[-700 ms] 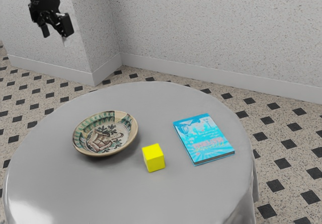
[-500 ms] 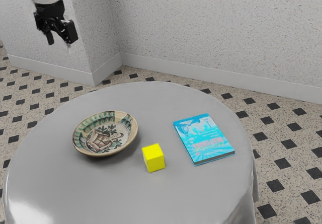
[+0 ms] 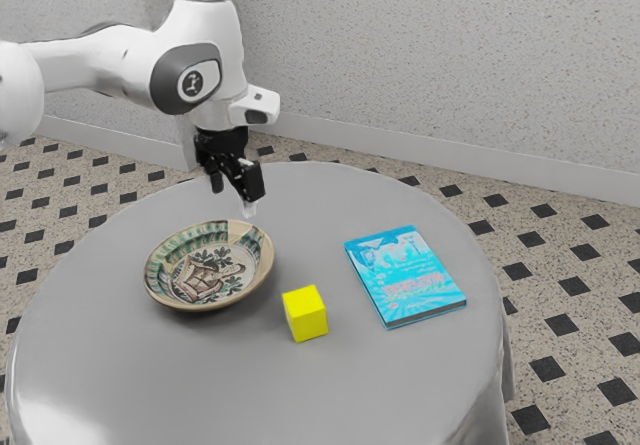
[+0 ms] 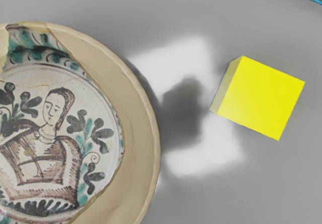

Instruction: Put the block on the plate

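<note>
claw (image 3: 234, 185) wide, empty; best squared to the block (image 4: 262, 98), then lowered straight, clear of the plate (image 4: 141, 133).

Open air lies between the raised gripper (image 3: 233, 194) and the top of the yellow cube (image 3: 307, 315). On one side of the cube, a narrow strip of tabletop separates it from the raised rim of the painted plate (image 3: 248, 283), the nearest obstacle; on the other, a gap leads to a flat blue book (image 3: 405, 275). The widest free room on the round grey table (image 3: 200, 375) is toward the exterior view's bottom.
</note>
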{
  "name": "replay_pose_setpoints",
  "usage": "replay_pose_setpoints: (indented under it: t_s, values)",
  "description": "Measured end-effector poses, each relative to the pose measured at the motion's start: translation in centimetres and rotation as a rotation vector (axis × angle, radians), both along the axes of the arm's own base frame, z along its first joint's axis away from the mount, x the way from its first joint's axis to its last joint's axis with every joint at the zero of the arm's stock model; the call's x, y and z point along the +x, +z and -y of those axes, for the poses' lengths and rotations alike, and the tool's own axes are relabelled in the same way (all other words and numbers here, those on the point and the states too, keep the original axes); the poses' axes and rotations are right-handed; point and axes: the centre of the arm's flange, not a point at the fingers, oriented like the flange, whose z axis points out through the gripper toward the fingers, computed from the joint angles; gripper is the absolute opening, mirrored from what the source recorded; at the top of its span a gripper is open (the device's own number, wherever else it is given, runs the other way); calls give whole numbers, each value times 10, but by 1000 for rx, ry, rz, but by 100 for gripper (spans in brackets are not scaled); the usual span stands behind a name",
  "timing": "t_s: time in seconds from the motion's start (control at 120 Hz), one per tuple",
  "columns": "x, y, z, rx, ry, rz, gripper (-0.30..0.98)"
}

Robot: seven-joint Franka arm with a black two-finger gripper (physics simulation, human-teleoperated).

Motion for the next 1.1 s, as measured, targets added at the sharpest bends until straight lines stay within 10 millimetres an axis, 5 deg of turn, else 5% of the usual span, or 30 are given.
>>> replay_pose_setpoints:
  t_s: [0.5, 0.85, 1.1]
  values:
    - [22, -105, 56, -11, -43, -37, 69]
    - [-2, -128, 93, -6, -111, -41, 69]
    - [-2, -144, 97, -5, -137, -40, 69]
